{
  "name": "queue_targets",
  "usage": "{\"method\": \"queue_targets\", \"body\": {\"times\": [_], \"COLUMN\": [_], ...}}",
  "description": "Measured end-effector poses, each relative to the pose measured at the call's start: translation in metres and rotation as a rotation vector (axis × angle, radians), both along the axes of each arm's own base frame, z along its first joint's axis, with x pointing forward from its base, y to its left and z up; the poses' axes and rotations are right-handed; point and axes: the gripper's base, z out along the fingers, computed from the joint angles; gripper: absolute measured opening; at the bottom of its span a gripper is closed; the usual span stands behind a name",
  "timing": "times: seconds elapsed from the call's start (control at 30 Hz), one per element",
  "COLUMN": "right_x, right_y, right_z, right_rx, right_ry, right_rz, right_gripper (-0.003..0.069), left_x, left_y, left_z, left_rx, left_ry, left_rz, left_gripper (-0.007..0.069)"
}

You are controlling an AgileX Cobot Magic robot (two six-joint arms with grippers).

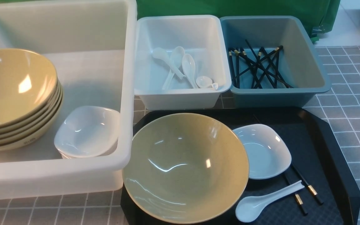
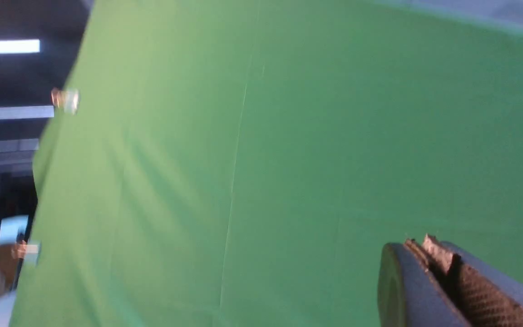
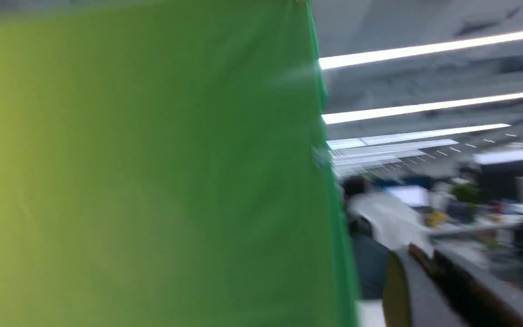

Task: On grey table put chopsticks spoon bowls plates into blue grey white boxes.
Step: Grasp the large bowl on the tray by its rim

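On the black tray [image 1: 330,147] lie a tan bowl [image 1: 184,167], a white square plate [image 1: 262,151], a white spoon [image 1: 261,203] and two black chopsticks [image 1: 306,187]. The big white box [image 1: 127,93] holds a stack of tan bowls [image 1: 14,97] and white plates [image 1: 86,131]. The small white box [image 1: 223,81] holds several spoons [image 1: 183,67]. The blue-grey box [image 1: 317,75] holds several chopsticks [image 1: 258,65]. Neither gripper shows in the front view. My left gripper [image 2: 425,247] is shut and empty, facing a green cloth. My right gripper [image 3: 418,254] is shut, blurred, facing the room.
The boxes stand on a grey checked table [image 1: 352,78]. A green cloth [image 1: 230,7] hangs behind the boxes. The right wrist view shows an office with ceiling lights [image 3: 425,45] and a person in white [image 3: 388,218].
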Motion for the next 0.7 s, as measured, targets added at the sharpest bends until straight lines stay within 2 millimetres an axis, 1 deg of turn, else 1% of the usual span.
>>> {"method": "queue_targets", "body": {"times": [0.07, 0.1, 0.17, 0.2, 0.23, 0.3, 0.33, 0.37, 0.4, 0.43, 0.5, 0.53, 0.63, 0.67, 0.7], "right_x": [0.013, 0.016, 0.029, 0.033, 0.034, 0.042, 0.046, 0.049, 0.051, 0.055, 0.062, 0.065, 0.072, 0.074, 0.075], "right_y": [-0.003, -0.004, -0.008, -0.008, -0.009, -0.009, -0.007, -0.004, -0.002, 0.003, 0.014, 0.023, 0.037, 0.042, 0.043], "right_z": [0.001, 0.001, -0.009, -0.015, -0.016, -0.030, -0.041, -0.050, -0.053, -0.062, -0.072, -0.076, -0.083, -0.085, -0.086], "right_rx": [-0.042, -0.048, -0.036, -0.029, -0.027, -0.018, -0.024, -0.040, -0.053, -0.090, -0.150, -0.186, -0.224, -0.242, -0.247], "right_ry": [0.158, 0.199, 0.381, 0.454, 0.472, 0.628, 0.757, 0.850, 0.887, 0.990, 1.098, 1.132, 1.175, 1.187, 1.187], "right_rz": [-0.043, -0.050, -0.068, -0.069, -0.069, -0.056, -0.028, 0.004, 0.023, 0.081, 0.198, 0.276, 0.400, 0.433, 0.442], "right_gripper": [0.0036, 0.0036, 0.0036, 0.0036, 0.0036, 0.0036, 0.0036, 0.0036, 0.0036, 0.0036, 0.0036, 0.0036, 0.0036, 0.0036, 0.0036], "left_x": [0.030, 0.044, 0.072, 0.080, 0.084, 0.099, 0.113, 0.121, 0.122, 0.132, 0.146, 0.155, 0.170, 0.177, 0.175], "left_y": [0.001, 0.001, 0.000, -0.001, -0.002, -0.008, -0.017, -0.025, -0.027, -0.041, -0.066, -0.085, -0.125, -0.148, -0.150], "left_z": [0.006, 0.005, 0.005, 0.004, 0.004, 0.003, 0.001, 0.001, 0.001, -0.001, -0.005, -0.009, -0.019, -0.024, -0.025], "left_rx": [-0.002, -0.004, -0.011, -0.015, -0.016, -0.025, -0.017, 0.005, 0.011, 0.059, 0.138, 0.184, 0.322, 0.392, 0.408], "left_ry": [0.102, 0.159, 0.307, 0.357, 0.391, 0.513, 0.645, 0.715, 0.728, 0.813, 0.905, 0.953, 1.014, 1.043, 1.044], "left_rz": [-0.002, -0.003, -0.022, -0.032, -0.040, -0.082, -0.134, -0.177, -0.187, -0.256, -0.371, -0.454, -0.599, -0.665, -0.675], "left_gripper": [-0.0007, -0.0007, -0.0007, -0.0007, -0.0007, -0.0007, -0.0007, -0.0007, -0.0007, -0.0007, -0.0007, -0.0007, -0.0007, -0.0007, -0.0007]}}
